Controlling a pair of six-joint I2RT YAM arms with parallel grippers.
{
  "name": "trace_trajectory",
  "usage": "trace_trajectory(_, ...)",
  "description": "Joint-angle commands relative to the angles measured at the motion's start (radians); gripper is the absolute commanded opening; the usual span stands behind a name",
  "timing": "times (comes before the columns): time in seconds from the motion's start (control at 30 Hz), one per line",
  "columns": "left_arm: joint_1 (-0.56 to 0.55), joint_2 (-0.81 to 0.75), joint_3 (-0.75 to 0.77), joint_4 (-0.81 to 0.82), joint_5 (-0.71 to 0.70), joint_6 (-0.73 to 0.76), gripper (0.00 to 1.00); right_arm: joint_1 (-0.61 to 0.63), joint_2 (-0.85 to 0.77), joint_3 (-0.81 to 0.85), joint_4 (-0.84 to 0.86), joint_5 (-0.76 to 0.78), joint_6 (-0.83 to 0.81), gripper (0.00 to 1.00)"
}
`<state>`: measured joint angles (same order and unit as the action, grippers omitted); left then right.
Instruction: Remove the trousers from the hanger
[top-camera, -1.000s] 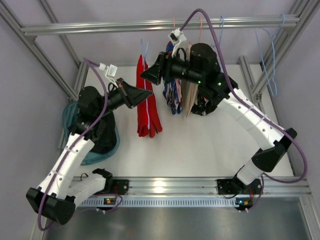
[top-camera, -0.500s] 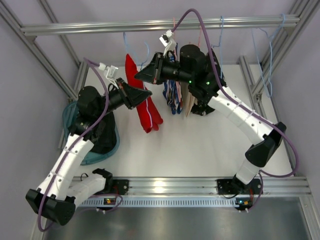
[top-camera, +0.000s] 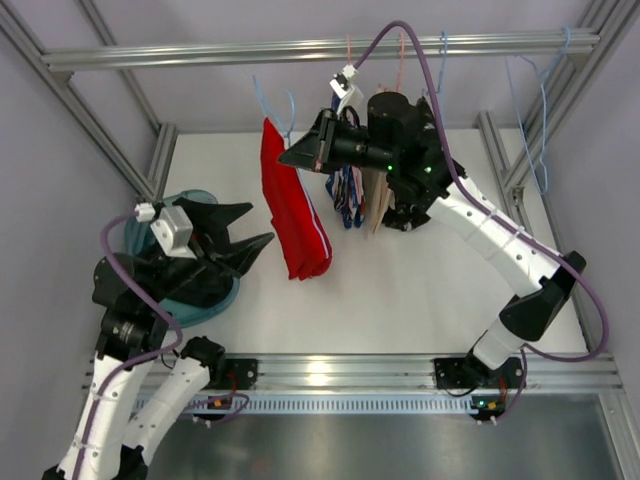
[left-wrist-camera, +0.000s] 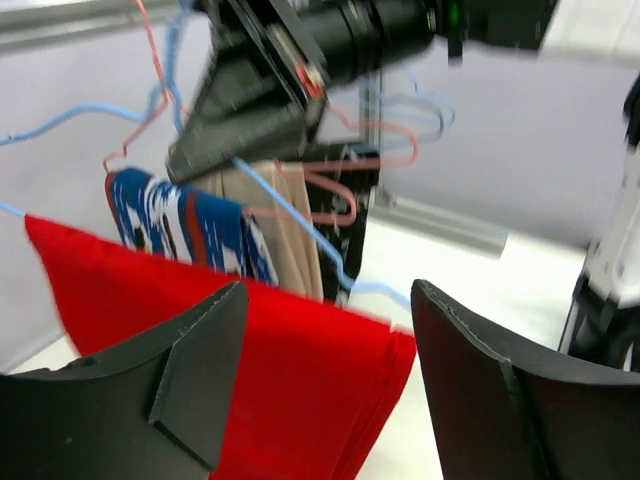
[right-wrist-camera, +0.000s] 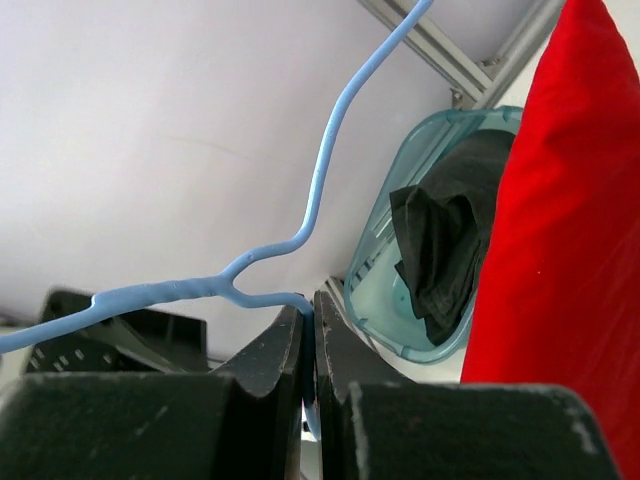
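Observation:
The red trousers (top-camera: 295, 205) hang folded over a light blue wire hanger (top-camera: 275, 105) below the rail. My right gripper (top-camera: 300, 156) is shut on that hanger's wire just beside the trousers' top; in the right wrist view the hanger (right-wrist-camera: 325, 160) runs down between the closed fingers of the gripper (right-wrist-camera: 312, 312), with red trousers (right-wrist-camera: 560, 250) at the right. My left gripper (top-camera: 260, 223) stands open, a little left of the trousers, touching nothing. In the left wrist view the red trousers (left-wrist-camera: 300, 390) fill the gap of the gripper (left-wrist-camera: 330, 290). The black trousers (right-wrist-camera: 440, 255) lie in the basket.
A teal basket (top-camera: 228, 297) sits on the table under my left arm. Patterned blue (top-camera: 345, 195) and beige (top-camera: 378, 200) garments hang right of the red pair. Empty blue hangers (top-camera: 530, 110) dangle at the far right. The metal rail (top-camera: 200, 55) spans the back.
My left gripper opened, let go of the red trousers and drew back toward the near left. My right gripper shut on the blue hanger, and the trousers turned broadside.

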<state>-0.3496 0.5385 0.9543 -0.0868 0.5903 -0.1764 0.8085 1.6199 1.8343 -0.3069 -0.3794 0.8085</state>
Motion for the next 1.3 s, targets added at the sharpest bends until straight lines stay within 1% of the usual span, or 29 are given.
trace_trajectory(0.0,0.000,-0.055,-0.060,-0.190,0.068,0.228,0.72,-0.003,-0.058,0.089,0.062,0.083,0.098,0.00)
trace_trajectory(0.07,0.000,-0.072,-0.074,-0.241,0.083,0.315,0.73,-0.003,-0.029,0.124,0.029,0.112,0.121,0.00)
trace_trajectory(0.13,0.000,-0.084,-0.095,-0.278,0.092,0.339,0.73,-0.003,-0.005,0.186,-0.007,0.155,0.147,0.00)
trace_trajectory(0.27,0.000,-0.083,-0.140,-0.286,0.115,0.365,0.73,-0.002,0.073,0.295,-0.055,0.226,0.173,0.00)
trace_trajectory(0.53,0.000,-0.023,-0.164,-0.283,0.117,0.434,0.73,-0.009,0.141,0.362,-0.095,0.307,0.205,0.00)
trace_trajectory(0.67,-0.002,0.009,-0.179,-0.251,0.043,0.442,0.70,-0.008,0.163,0.382,-0.103,0.315,0.216,0.00)
trace_trajectory(0.87,-0.008,0.047,-0.206,-0.150,-0.029,0.445,0.72,-0.005,0.170,0.396,-0.107,0.338,0.219,0.00)
trace_trajectory(0.93,-0.017,0.069,-0.209,-0.119,-0.041,0.443,0.75,-0.005,0.170,0.396,-0.107,0.341,0.218,0.00)
trace_trajectory(1.0,-0.029,0.095,-0.209,-0.107,-0.047,0.434,0.81,-0.006,0.170,0.391,-0.109,0.344,0.216,0.00)
trace_trajectory(1.1,-0.087,0.129,-0.212,-0.061,-0.098,0.416,0.83,-0.005,0.167,0.388,-0.109,0.343,0.216,0.00)
trace_trajectory(1.17,-0.121,0.147,-0.219,-0.009,-0.186,0.402,0.83,-0.005,0.169,0.388,-0.109,0.341,0.216,0.00)
trace_trajectory(1.2,-0.156,0.155,-0.223,0.007,-0.217,0.399,0.82,-0.005,0.169,0.387,-0.109,0.341,0.215,0.00)
trace_trajectory(1.23,-0.170,0.162,-0.229,0.028,-0.281,0.396,0.80,-0.006,0.166,0.387,-0.109,0.341,0.216,0.00)
trace_trajectory(1.27,-0.178,0.172,-0.235,0.069,-0.309,0.390,0.79,-0.008,0.166,0.382,-0.107,0.336,0.218,0.00)
